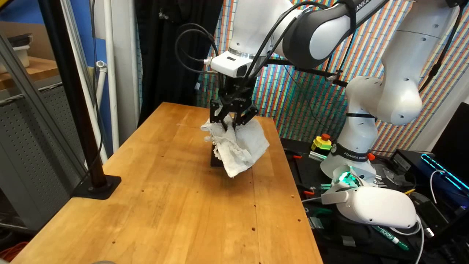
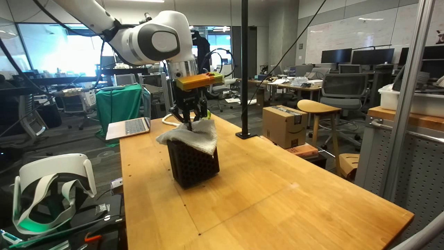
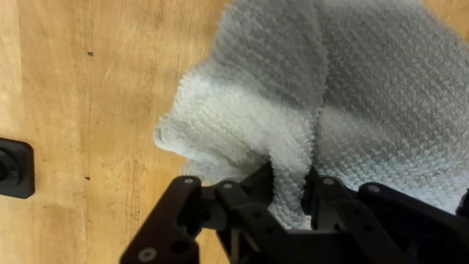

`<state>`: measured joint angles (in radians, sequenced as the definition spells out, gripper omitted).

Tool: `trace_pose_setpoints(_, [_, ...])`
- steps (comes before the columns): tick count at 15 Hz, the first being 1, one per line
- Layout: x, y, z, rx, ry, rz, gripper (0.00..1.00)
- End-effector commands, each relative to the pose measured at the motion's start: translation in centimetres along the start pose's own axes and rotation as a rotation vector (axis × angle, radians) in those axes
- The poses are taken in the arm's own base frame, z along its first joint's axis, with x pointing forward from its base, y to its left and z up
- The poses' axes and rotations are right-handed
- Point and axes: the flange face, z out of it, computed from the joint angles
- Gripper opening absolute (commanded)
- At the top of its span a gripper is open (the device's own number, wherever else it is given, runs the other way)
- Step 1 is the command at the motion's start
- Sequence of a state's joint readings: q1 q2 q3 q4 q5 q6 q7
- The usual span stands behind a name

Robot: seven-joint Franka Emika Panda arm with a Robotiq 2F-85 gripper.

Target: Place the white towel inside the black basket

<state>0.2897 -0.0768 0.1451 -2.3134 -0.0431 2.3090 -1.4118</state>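
Note:
The white towel point(image 2: 199, 135) is draped over the top of the black basket point(image 2: 194, 166), with a corner hanging down outside the rim in both exterior views. My gripper point(image 2: 190, 127) points down from above the basket, shut on a fold of the towel. In the wrist view that fold runs up between the two fingers point(image 3: 262, 183), while the towel point(image 3: 384, 91) spreads out on both sides. Only a dark strip of the basket point(image 1: 217, 157) shows below the towel in an exterior view. The inside of the basket is hidden under the cloth.
The basket stands on a wooden table point(image 1: 176, 205). A black post point(image 2: 245, 69) rises from a base plate at the table's edge. An open laptop point(image 2: 130, 127) lies by a table corner, and a white headset point(image 1: 377, 205) sits beside the table.

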Motion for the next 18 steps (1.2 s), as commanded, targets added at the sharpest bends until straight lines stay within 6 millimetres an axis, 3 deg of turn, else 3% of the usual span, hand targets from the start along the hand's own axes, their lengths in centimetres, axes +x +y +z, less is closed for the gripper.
trace_pose_setpoints(1, [0.4, 0.1, 1.3, 0.011, 0.053, -0.009, 0.17])
trace_pose_setpoints(6, [0.5, -0.7, -1.7, 0.006, -0.016, -0.017, 0.16])
trace_pose_setpoints(12, [0.7, -3.2, -5.3, 0.1, -0.175, -0.077, 0.16])
trace_pose_setpoints(18, [-0.5, -3.7, -4.3, 0.124, -0.186, -0.105, 0.17])
